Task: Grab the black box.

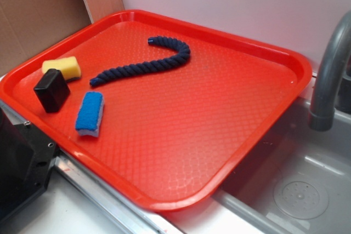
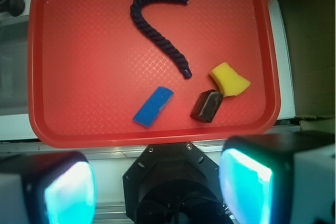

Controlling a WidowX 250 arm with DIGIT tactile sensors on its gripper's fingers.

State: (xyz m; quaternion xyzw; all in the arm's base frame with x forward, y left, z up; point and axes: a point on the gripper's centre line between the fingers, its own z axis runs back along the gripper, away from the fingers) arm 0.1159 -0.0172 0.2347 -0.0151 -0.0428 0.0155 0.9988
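You get bright, even light in both views, with short soft shadows. The tray (image 1: 164,135) shows pale glare along its near rim in the exterior view. In the wrist view, the fingers (image 2: 247,182) are blurred, glowing cyan, and the black box (image 2: 206,106) carries a brownish sheen.

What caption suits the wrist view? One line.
Open claw above red tray holding black box, sponges, rope.

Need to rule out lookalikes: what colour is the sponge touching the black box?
Yellow sponge, beside the black box; clearest in the wrist view.
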